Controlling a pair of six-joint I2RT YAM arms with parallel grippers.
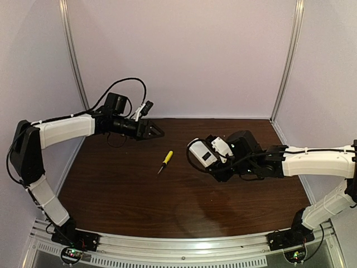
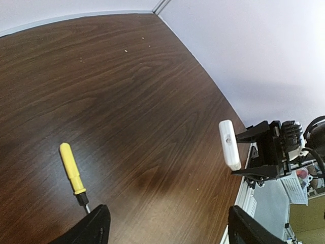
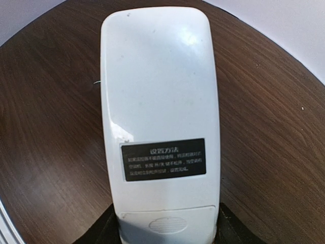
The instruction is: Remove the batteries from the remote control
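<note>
My right gripper (image 3: 165, 231) is shut on the near end of the white remote control (image 3: 160, 117) and holds it above the table. The remote's back faces the wrist camera, with a black label (image 3: 163, 159) and a closed cover (image 3: 166, 221) near the jaws. The batteries are hidden. From above, the remote control (image 1: 201, 153) sits at the right gripper (image 1: 215, 162), right of the table's middle. My left gripper (image 1: 155, 132) hovers at the back left, open and holding nothing. Its wrist view shows the left gripper (image 2: 170, 226) facing the remote control (image 2: 229, 144) edge-on.
A yellow-handled screwdriver (image 1: 165, 160) lies on the brown table (image 1: 167, 206) between the two arms, also seen as the screwdriver (image 2: 71, 170) by the left finger. White walls enclose the back and both sides. A metal rail (image 1: 184, 248) runs along the near edge.
</note>
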